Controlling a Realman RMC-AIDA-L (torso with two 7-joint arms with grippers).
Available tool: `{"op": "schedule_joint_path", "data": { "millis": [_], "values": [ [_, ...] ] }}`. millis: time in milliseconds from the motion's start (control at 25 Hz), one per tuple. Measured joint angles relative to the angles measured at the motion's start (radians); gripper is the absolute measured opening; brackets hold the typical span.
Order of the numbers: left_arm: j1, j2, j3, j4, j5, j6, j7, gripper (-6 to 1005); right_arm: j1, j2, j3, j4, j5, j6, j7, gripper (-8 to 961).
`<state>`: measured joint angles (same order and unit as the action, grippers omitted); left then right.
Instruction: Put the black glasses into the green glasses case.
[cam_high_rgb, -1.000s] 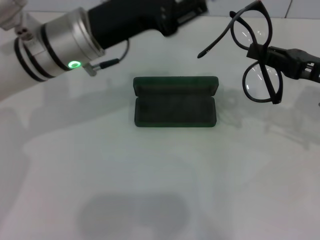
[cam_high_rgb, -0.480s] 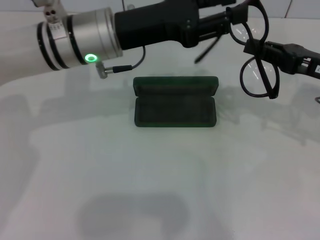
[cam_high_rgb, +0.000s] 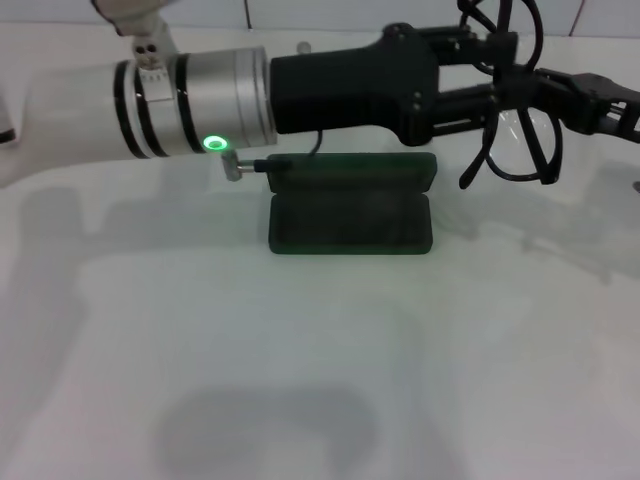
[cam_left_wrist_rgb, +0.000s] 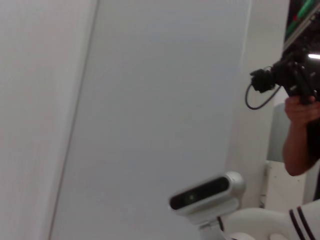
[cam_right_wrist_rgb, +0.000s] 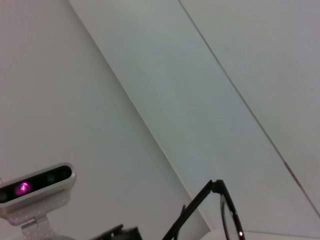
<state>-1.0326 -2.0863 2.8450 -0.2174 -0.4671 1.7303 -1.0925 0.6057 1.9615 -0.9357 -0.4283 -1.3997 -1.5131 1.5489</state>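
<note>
We see the green glasses case (cam_high_rgb: 350, 212) lying open on the white table (cam_high_rgb: 300, 380) near the centre of the head view, its lid standing up along the far edge at 12 o'clock and its dark lining facing up. The black glasses (cam_high_rgb: 520, 110) hang in the air up at about 2 o'clock from the case, well above the table and not in the case; one slim arm droops down toward the table beside the lid's right corner. The right gripper (cam_high_rgb: 530, 92) reaches in from 3 o'clock and its fingers are clamped on the frame between the two lenses. The left arm stretches across the top of the view from 9 o'clock, its silver cuff with a lit green ring (cam_high_rgb: 213, 144) passing over the case's far left corner, and the left gripper (cam_high_rgb: 490, 60) meets the glasses at the frame; its jaws stand part open there. In the right wrist view, part of the glasses frame and one arm (cam_right_wrist_rgb: 220, 210) show against a pale wall.
</note>
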Motion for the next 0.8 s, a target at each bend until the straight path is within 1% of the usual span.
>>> {"op": "schedule_joint_path", "data": {
  "millis": [280, 560, 800],
  "values": [
    [-0.006, -0.005, 0.001, 0.044, 0.015, -0.073, 0.003, 514, 0.006, 0.004, -0.001, 0.000, -0.001, -0.011, 0.001, 121],
    [0.009, 0.001, -0.001, 0.044, 0.006, -0.043, 0.001, 514, -0.004, 0.002, 0.000, 0.000, -0.004, -0.002, -0.001, 121],
    [0.011, -0.001, -0.001, 0.044, 0.011, -0.041, -0.004, 514, -0.002, 0.006, -0.009, 0.000, -0.005, -0.026, -0.001, 120]
  ]
}}
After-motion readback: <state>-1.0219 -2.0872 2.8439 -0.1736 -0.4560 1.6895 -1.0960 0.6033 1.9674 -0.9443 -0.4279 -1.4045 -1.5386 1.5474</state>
